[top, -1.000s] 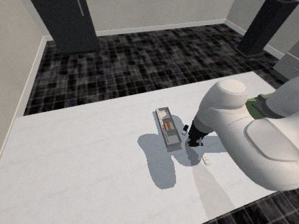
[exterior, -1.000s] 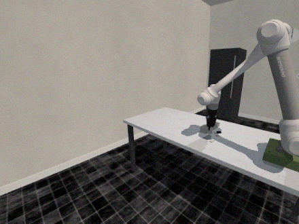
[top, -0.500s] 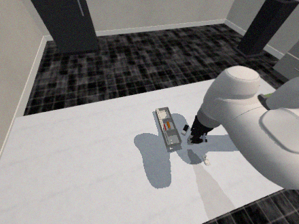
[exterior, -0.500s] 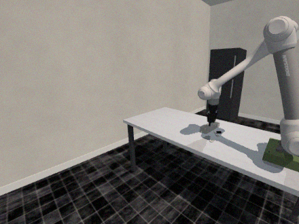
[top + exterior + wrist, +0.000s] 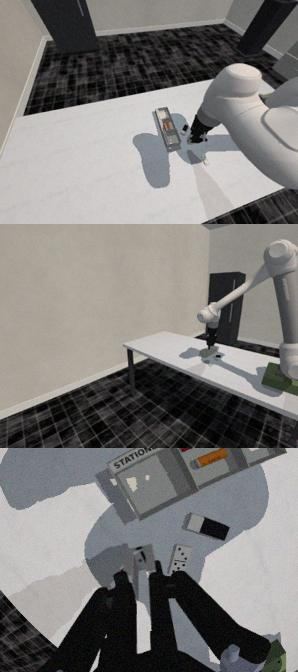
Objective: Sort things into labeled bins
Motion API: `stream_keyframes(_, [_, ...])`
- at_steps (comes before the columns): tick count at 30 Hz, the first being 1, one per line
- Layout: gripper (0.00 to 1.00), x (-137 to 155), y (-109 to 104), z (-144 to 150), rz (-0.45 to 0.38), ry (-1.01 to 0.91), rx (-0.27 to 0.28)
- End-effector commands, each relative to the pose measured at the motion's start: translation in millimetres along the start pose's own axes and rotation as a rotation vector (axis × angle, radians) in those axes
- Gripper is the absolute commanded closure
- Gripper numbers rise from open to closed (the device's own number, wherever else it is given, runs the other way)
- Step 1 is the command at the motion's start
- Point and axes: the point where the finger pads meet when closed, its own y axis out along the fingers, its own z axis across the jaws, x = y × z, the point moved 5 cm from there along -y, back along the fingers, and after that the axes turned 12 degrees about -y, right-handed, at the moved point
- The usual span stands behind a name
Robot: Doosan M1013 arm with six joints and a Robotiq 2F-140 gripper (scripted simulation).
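Observation:
My gripper (image 5: 190, 139) (image 5: 210, 348) (image 5: 141, 556) points down beside the bins, shut on a small pale grey block (image 5: 144, 554) with a dark mark; fingers hide part of it. The joined grey bins (image 5: 173, 144) (image 5: 204, 354) (image 5: 165, 507) stand on the table. One label (image 5: 134, 460) reads "STATIONE…"; its end is cut off. A red thing (image 5: 164, 127) and an orange stick (image 5: 168, 125) (image 5: 212, 457) lie in the middle bin. A black-and-white eraser (image 5: 185, 128) (image 5: 218, 356) (image 5: 209, 527) and a white domino (image 5: 180, 559) lie on the table beside the bins.
Another small pale thing (image 5: 206, 160) (image 5: 210, 364) lies on the table near its front side, too small to identify. A green block (image 5: 271, 375) (image 5: 276, 657) is at the robot's base. The arm (image 5: 233, 98) reaches over the table from the right.

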Motion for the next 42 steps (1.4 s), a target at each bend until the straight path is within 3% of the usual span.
stream_keyframes(1, [0.94, -4.8, -1.3, 3.6, 0.000, 0.000, 0.000])
stream_keyframes(17, [0.94, -70.4, -1.3, 53.5, 0.000, 0.604, -0.004])
stream_keyframes(37, [0.94, -70.4, -1.3, 53.6, 0.000, 1.300, 0.000])
stream_keyframes(42, [0.94, -70.3, -1.3, 53.7, 0.000, 1.300, 0.000])
